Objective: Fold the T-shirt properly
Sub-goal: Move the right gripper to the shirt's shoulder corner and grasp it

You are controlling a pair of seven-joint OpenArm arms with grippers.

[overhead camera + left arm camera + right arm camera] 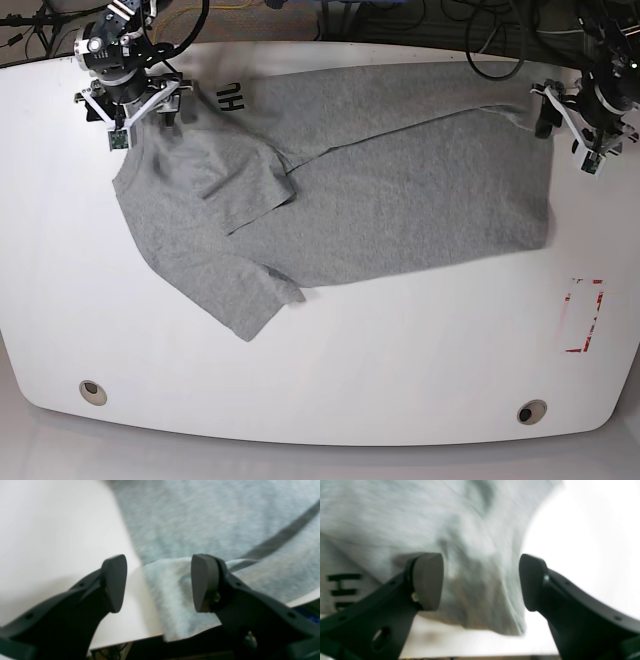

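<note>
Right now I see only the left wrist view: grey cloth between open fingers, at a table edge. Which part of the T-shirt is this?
Observer: In the base view, the left gripper stands at a corner of the T-shirt, at the end far from the sleeves.
Operator: Where is the other arm?
Observer: The right gripper is at the opposite end, near the black lettering.
Operator: Does it hold the cloth?
Observer: No. The right wrist view shows its jaws apart, with bunched cloth between them but not pinched.
</note>
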